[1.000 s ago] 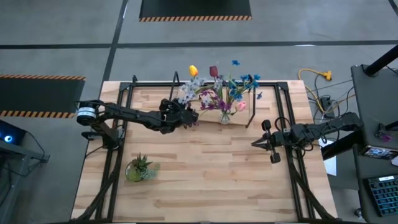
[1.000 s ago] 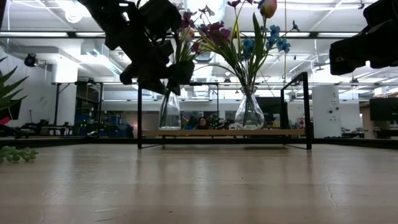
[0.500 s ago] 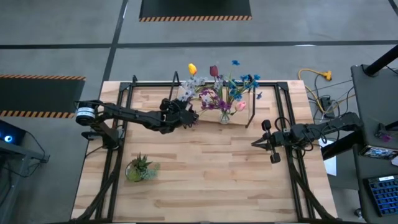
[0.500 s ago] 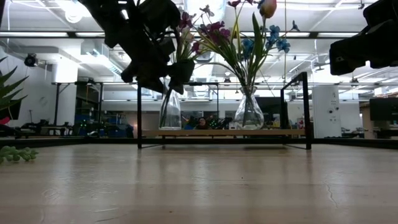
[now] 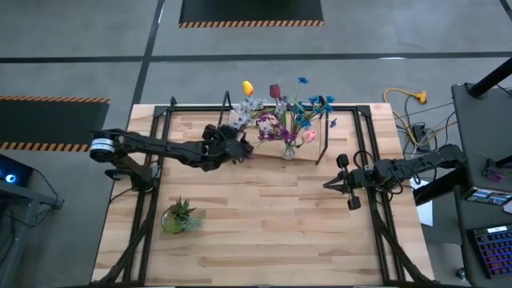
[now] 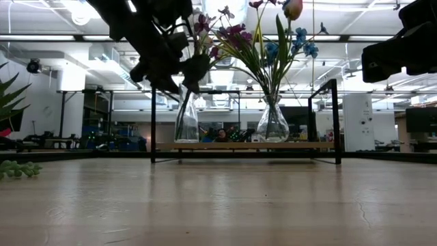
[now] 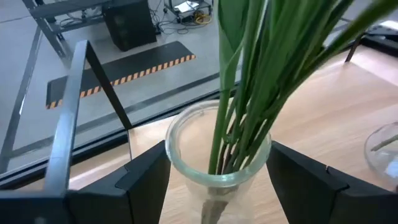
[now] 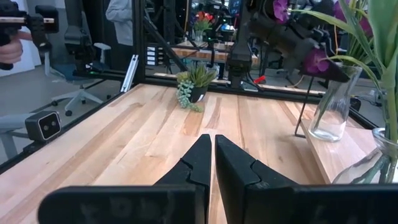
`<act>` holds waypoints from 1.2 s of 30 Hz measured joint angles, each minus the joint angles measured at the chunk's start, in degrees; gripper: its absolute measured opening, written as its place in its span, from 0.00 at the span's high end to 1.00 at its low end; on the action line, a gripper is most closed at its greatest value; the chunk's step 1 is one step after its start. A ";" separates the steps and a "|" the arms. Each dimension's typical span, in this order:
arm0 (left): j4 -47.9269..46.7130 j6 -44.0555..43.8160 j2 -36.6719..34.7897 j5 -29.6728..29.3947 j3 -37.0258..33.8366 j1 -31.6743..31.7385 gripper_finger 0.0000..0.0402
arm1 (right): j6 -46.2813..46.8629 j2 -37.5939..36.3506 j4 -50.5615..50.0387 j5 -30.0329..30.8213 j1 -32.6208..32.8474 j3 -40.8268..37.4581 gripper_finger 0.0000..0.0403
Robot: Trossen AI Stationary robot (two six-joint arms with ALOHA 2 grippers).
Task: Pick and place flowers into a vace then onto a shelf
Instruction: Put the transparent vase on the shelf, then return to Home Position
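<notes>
slid a little back toward the left since a second ago: left gripper [image 5: 240, 149], seen from above, with its arm drawn leftward along the far part of the tabletop [image 5: 264, 232]; in the low view, lifted slightly higher against the stems. right arm unchanged.

now spread wide on either side of the left glass vase [image 7: 214, 163], fingers [image 7: 149, 183] close beside the rim with no clear gap on either side, nothing pinched. standing upright on the low wooden shelf [image 6: 246, 145] at the far side of the table, that vase, with a bunch of green stems [image 7: 249, 93] inside and purple and white flowers [image 5: 254, 112] above. just right of it on the same shelf, a second glass vase [image 6: 273, 124] holding blue, dark red and pink flowers [image 6: 287, 34].

waiting at the right side of the table, well apart from the shelf: right gripper [image 5: 330, 184], fingers pressed together, empty.

near left on the table, a small potted plant [image 5: 178, 216], untouched. beyond the table in the right wrist view, a person's hand [image 8: 9, 50] holding a dark device.

judged nearly finished: both vases filled and set on the shelf, no loose flowers visible on the table. probably left only to draw the left arm clear without brushing the stems or tipping the vase.
</notes>
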 joint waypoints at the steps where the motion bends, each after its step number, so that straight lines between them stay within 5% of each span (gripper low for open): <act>1: -0.06 -0.01 -0.34 -0.05 0.00 -0.23 0.39 | 0.00 0.00 0.00 -0.02 0.02 0.00 0.97; 21: -1.10 2.56 -5.85 0.62 0.00 -3.01 0.39 | 0.02 0.02 -0.03 -0.02 0.01 0.00 0.97; 31: -9.29 2.57 -11.78 0.88 0.00 -4.03 0.39 | 0.03 0.04 -0.09 -0.02 0.01 0.00 0.97; 36: -14.42 4.46 -17.82 5.72 0.00 -5.45 0.40 | 0.59 0.03 0.02 -0.05 0.01 0.00 0.97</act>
